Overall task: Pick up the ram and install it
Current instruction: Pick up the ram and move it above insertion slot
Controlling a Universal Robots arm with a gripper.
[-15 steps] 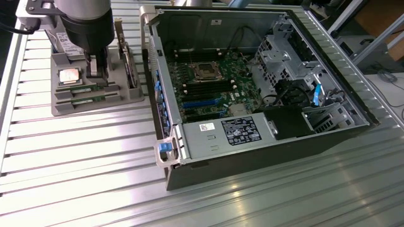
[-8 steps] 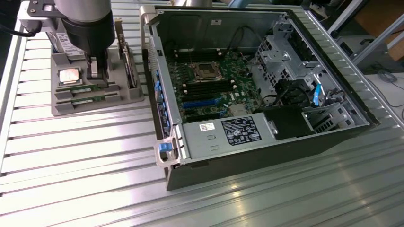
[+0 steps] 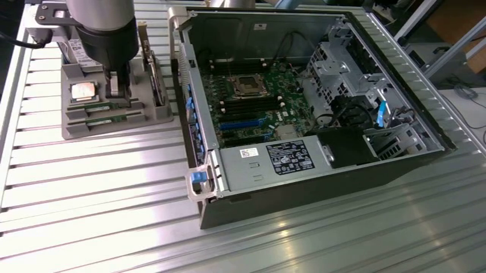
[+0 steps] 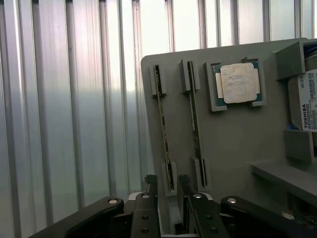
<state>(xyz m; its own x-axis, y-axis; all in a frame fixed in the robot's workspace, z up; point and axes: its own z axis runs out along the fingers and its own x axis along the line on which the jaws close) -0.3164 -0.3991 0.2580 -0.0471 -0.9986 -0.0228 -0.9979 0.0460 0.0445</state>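
The ribbed aluminium surface [image 3: 91, 187] carries an open computer case [image 3: 251, 213] at the exterior view's right. The case lies on its side, so the motherboard [image 3: 258, 108] faces up and can be reached from above. Just beside the case wall, at the exterior view's left, sits a grey parts holder [image 3: 72, 133]. The arm [image 3: 106, 28] hangs over it with the gripper [image 4: 167, 182] pointing straight down. The holder gives each part its own recess: a hard drive [image 4: 307, 106] on its far side, the square processor [image 4: 239, 83] lying flat, and two memory sticks standing on edge in end brackets, probably so that jaws can close on their flat faces. The ram [image 4: 163, 124] that the gripper is lined up on is the stick farther from the processor; the other stick [image 4: 195, 119] stands between them. The jaws are open, one finger on either side of the ram's end, not closed on it. The exterior view shows the case and its board, where the ram belongs. The wrist view shows how jaws and ram line up, which the exterior view, looking from the side, leaves unsettled.
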